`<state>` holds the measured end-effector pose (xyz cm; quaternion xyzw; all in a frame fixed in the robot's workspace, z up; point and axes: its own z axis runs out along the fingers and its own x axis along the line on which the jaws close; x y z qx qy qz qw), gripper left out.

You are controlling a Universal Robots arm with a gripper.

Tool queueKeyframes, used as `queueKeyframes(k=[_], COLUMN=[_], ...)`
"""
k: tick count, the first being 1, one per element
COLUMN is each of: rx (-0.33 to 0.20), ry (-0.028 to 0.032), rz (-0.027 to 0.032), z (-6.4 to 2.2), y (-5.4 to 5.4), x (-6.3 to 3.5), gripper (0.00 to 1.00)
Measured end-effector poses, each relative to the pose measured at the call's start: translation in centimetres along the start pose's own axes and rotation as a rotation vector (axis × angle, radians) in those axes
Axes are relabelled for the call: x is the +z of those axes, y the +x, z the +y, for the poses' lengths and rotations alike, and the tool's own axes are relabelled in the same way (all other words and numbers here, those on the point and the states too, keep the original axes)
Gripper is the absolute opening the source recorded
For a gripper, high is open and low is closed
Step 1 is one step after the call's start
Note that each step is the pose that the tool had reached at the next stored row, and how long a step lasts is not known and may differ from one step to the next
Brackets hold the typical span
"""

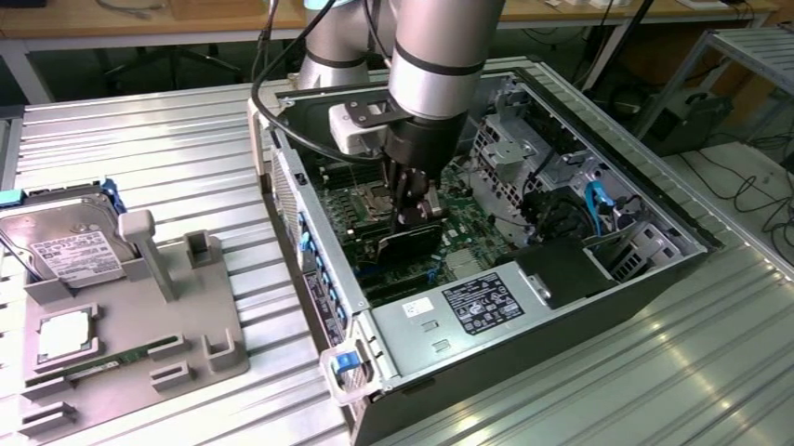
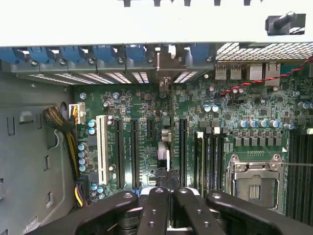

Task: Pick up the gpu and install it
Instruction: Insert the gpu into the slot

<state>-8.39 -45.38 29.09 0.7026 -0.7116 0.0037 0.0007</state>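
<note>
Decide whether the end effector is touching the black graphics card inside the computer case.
Touching. In the exterior view the end effector, closed, grips the top edge of the graphics card, which stands over the green board with no gap between them.

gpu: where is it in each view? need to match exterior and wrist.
Exterior view: the gpu stands on edge inside the open case, over the motherboard, pinched from above by the gripper.
Wrist view: seen edge-on, a thin strip running from the gripper toward the rear slot openings.
Shared landmark: the CPU socket.
</note>
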Motion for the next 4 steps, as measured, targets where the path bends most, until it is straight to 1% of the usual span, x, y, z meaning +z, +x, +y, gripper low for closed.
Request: queueKeyframes(k=[4], rx=[0.000], ry=[0.0000], rz=[0.0000], z=[0.00], y=[0.00], x=[0.00], gripper=[0.11])
